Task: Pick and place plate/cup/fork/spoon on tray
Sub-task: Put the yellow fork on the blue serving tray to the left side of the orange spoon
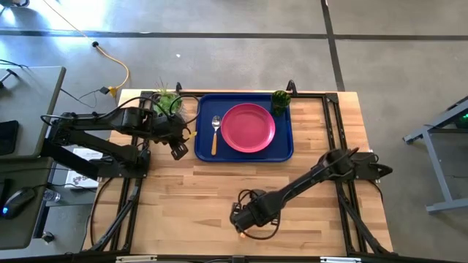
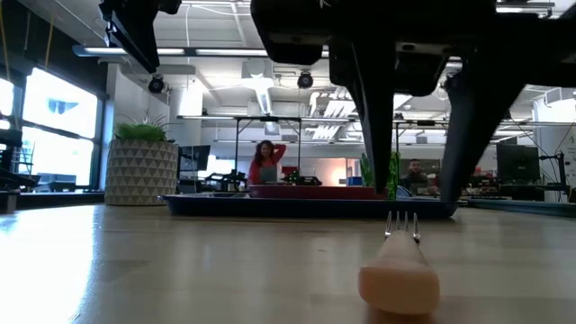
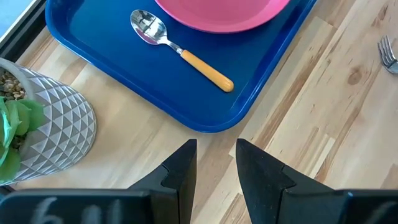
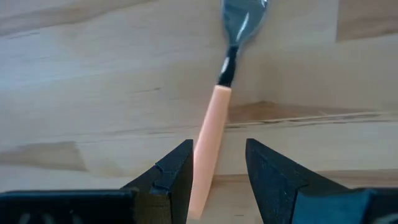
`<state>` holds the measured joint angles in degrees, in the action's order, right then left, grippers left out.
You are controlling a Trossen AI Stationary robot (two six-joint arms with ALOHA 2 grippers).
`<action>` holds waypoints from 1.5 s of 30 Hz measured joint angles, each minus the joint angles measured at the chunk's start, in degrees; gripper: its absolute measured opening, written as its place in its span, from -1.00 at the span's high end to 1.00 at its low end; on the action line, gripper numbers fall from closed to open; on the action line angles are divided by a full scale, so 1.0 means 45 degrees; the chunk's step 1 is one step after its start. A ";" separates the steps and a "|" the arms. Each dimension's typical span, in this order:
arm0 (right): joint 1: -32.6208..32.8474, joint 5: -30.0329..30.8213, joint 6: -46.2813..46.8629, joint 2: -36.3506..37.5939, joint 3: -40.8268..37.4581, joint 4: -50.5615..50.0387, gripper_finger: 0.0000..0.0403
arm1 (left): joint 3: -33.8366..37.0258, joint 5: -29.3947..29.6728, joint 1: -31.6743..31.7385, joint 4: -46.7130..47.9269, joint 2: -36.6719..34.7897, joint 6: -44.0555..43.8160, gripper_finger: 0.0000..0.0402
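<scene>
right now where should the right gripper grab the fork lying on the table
Grip the fork at mid-handle, coming straight down. It lies flat on the bare table, and the right gripper is open astride the orange handle, which is thicker than the thin neck and tines.

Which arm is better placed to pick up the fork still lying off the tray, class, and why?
The right. Its gripper hangs open right over the fork, fingers either side of the orange handle. The left gripper waits beside the tray, far from the fork.
</scene>
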<state>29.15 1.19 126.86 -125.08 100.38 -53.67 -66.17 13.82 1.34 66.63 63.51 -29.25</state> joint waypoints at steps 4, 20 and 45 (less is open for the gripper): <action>0.0142 0.0005 0.0369 -0.0294 0.0000 0.0120 0.32 | 0.0000 0.0000 0.0000 -0.0003 0.0002 0.0035 0.48; 0.0020 0.0340 0.0444 -0.0721 -0.0003 0.0383 0.32 | 0.0000 0.0000 0.0005 -0.0004 0.0005 0.0218 0.48; -0.0151 -0.0004 -0.1024 -0.1221 0.0394 0.0068 0.90 | -0.0005 -0.0309 0.0005 0.0004 0.0005 0.0461 0.48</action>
<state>28.47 1.17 122.25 -130.58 102.15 -53.36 -66.19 12.44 1.37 66.65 63.53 -27.18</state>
